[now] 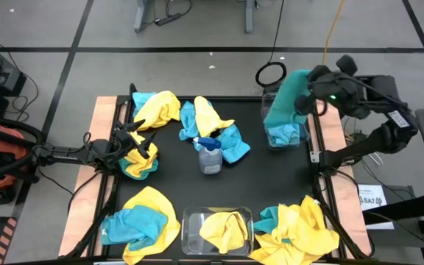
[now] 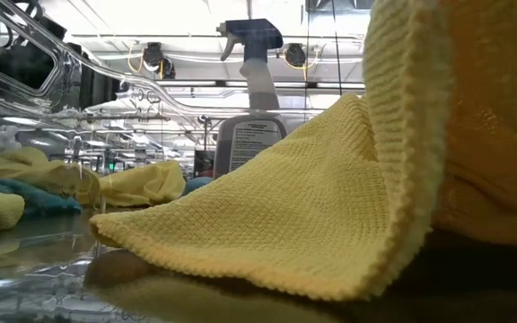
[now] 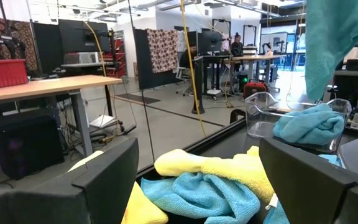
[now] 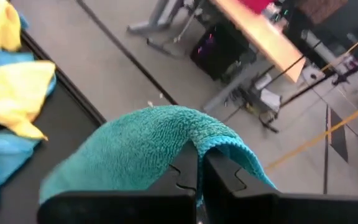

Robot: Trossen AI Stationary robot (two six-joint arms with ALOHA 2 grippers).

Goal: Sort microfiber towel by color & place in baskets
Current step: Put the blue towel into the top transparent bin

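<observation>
Black desk point(image 1: 271, 184) crowded along its edges: mixed yellow and teal towel heaps at the far left corner point(image 1: 157, 107), near left corner point(image 1: 140, 221) and near right corner point(image 1: 297, 232), a further heap point(image 1: 212, 129) at centre beside the spray bottle point(image 1: 210, 156); open dark surface on both sides of the bottle. Wooden side boards flanking the black top; grey floor with dark tape lines all round, benches and screens in the room beyond. Left pincer point(image 1: 140, 146) low over a small yellow-and-teal bundle point(image 1: 142, 163) near the left edge, jaws spread wide, nothing between them. Right pincer point(image 1: 309, 92) raised at the far right edge, clenched on a teal towel point(image 1: 289, 92) hanging down above the right basket point(image 1: 284, 136). That basket holding teal cloth, apparently a single piece, though the hanging towel hides part of it. Second basket point(image 1: 190, 221) at the near edge, centre, holding yellow cloth point(image 1: 223, 230) only.
</observation>
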